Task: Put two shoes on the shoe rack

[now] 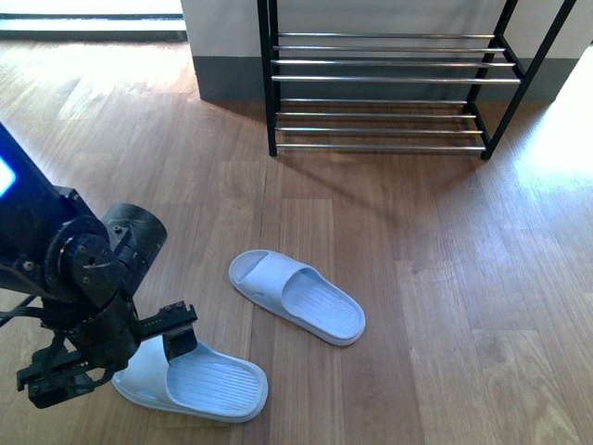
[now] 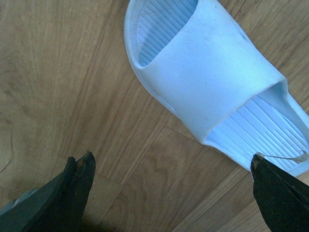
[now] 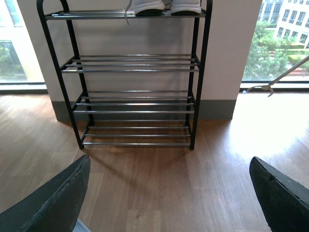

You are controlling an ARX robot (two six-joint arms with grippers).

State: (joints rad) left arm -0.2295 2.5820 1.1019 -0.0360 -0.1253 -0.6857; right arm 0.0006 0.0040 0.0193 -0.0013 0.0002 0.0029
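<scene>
Room to straddle the near slide [image 2: 212, 72], lying just beyond its fingertips, is why I hold my left gripper [image 2: 171, 164] spread wide; my right gripper [image 3: 170, 162], equally wide and empty, faces the shoe rack [image 3: 135, 99] ahead.

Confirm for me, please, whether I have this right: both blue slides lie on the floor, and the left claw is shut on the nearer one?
Not quite: the left claw is open, not shut. The left wrist view shows its fingers spread wide apart at the nearer slide. The rest holds: that slide and the other slide both lie on the floor.
</scene>
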